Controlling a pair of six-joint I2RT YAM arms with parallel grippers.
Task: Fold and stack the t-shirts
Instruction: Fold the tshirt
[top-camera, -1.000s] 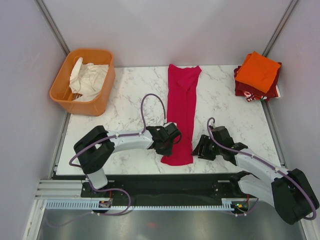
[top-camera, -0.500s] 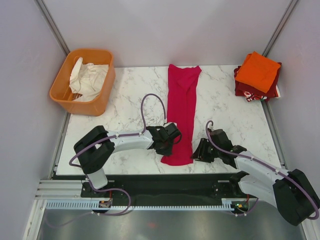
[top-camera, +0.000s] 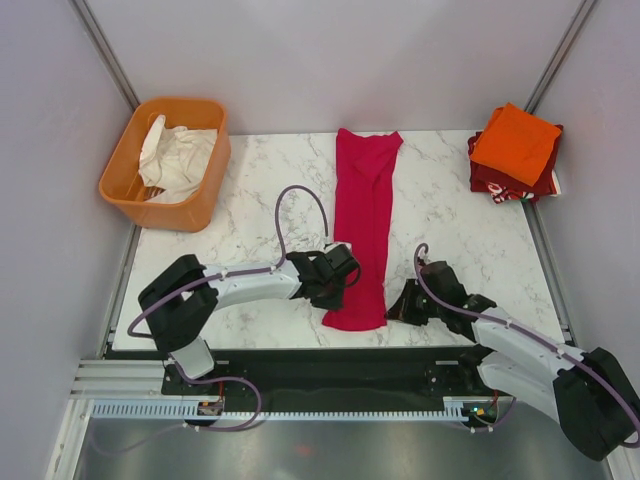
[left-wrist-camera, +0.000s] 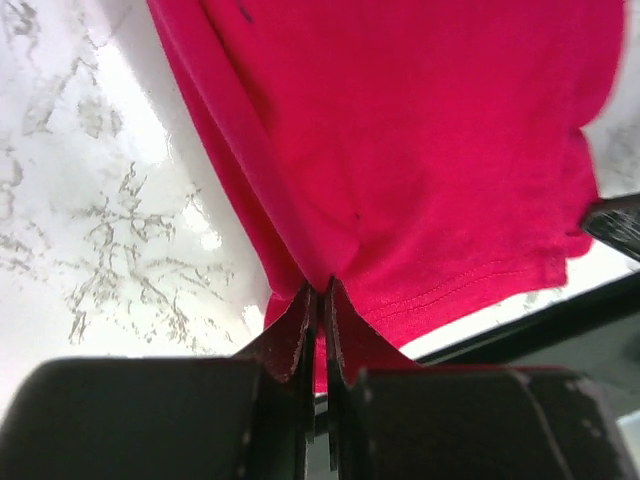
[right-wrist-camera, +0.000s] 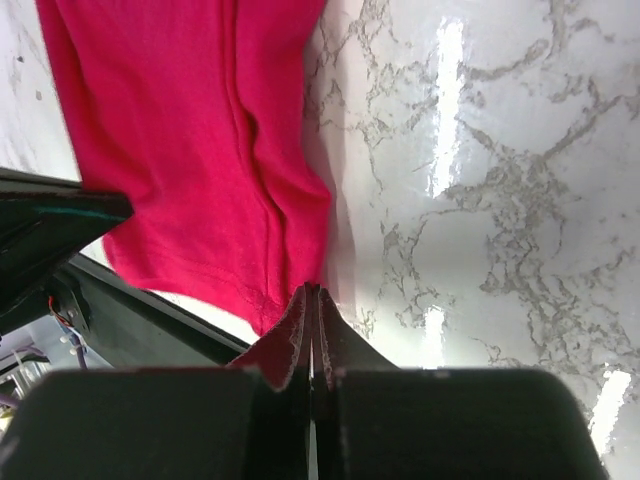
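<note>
Magenta-pink t-shirt (top-camera: 365, 200), folded into a long narrow strip, lies down the centre of the marble tabletop (top-camera: 250, 200). Left pincer (top-camera: 338, 278) and right pincer (top-camera: 398, 304) each pinch its lower end, fully closed on opposite edges.

Top view: the orange shirt (top-camera: 515, 142) covers most of the dark red shirt (top-camera: 492, 181). The white print (top-camera: 516, 196) on that shirt's near edge is too small to read. Both wrist views crop the magenta shirt (left-wrist-camera: 400, 150) at the top edge. Left wrist view — a dark part (left-wrist-camera: 615, 222) at the right edge is cut off and cannot be identified.
</note>
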